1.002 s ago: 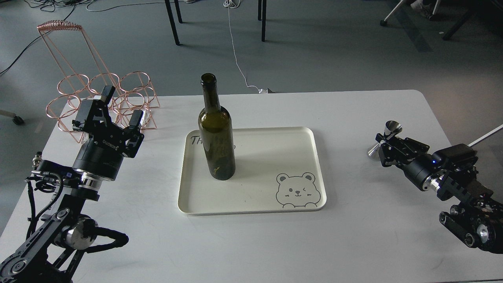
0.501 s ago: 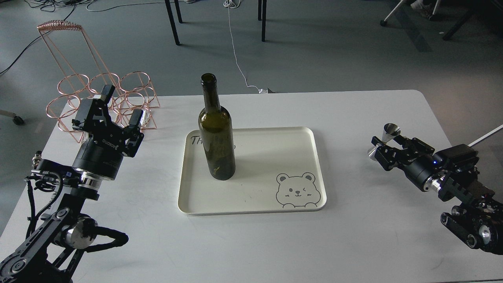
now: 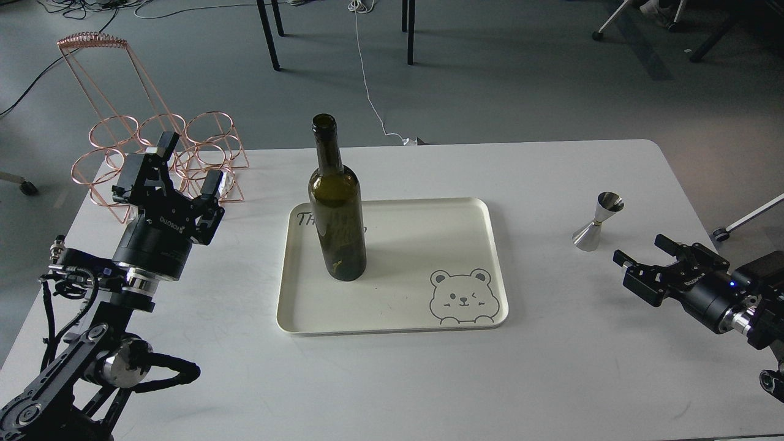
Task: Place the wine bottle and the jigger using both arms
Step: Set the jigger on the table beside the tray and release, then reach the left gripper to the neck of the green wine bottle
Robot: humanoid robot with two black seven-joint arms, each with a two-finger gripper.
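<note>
Closest to me, at the right edge of the white table (image 3: pixel 551 380), my right gripper (image 3: pixel 643 260) hangs low over the tabletop with its two fingers spread and nothing between them. On the opposite side my left gripper (image 3: pixel 182 166) points up and away from me, its fingers also spread apart and empty. Between the two arms lies a cream tray (image 3: pixel 392 321) with a bear drawing (image 3: pixel 462 297) in its near right corner and some dark lettering at its far left corner, partly hidden. The wine bottle (image 3: pixel 335 226) stands upright on the left part of this tray, dark olive glass with a long neck and an open mouth, well apart from both grippers. A little farther on the right side, the jigger (image 3: pixel 597 222) stands upright on the bare table, outside the tray and just beyond the right gripper, not touching it. Behind the left gripper, at the far left corner of the table, I see a copper wire bottle rack (image 3: pixel 153 147) with round rings. Beyond the table is grey floor with a white cable (image 3: pixel 367 79) and dark chair legs (image 3: pixel 269 37).
</note>
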